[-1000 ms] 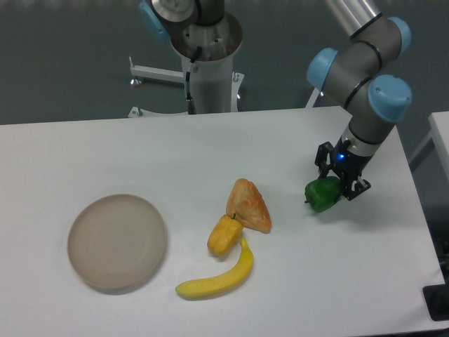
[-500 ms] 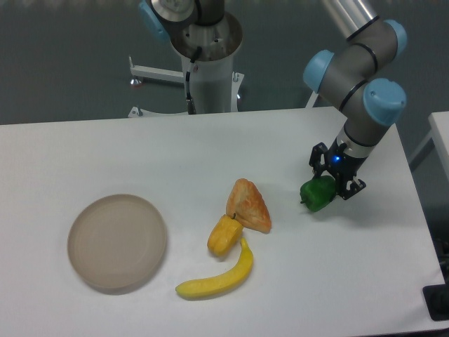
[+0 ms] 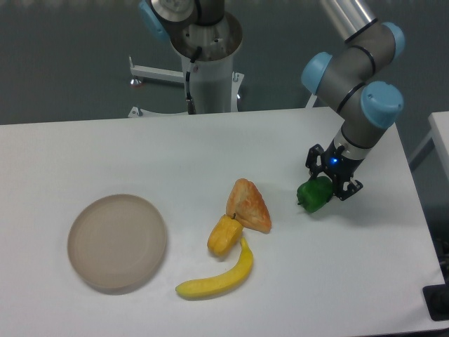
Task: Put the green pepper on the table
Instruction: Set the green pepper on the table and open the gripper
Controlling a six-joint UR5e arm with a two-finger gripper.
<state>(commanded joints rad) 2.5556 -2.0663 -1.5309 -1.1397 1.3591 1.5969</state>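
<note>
Gripper clamped on the green pepper, low over the table
Your load looks light, glossy, likely slippery; keep hold across its blocky body

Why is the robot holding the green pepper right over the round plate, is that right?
Not quite. The camera view shows the gripper holding the green pepper on the right side of the table, far from the round plate, which sits at the left, beyond the banana.
</note>
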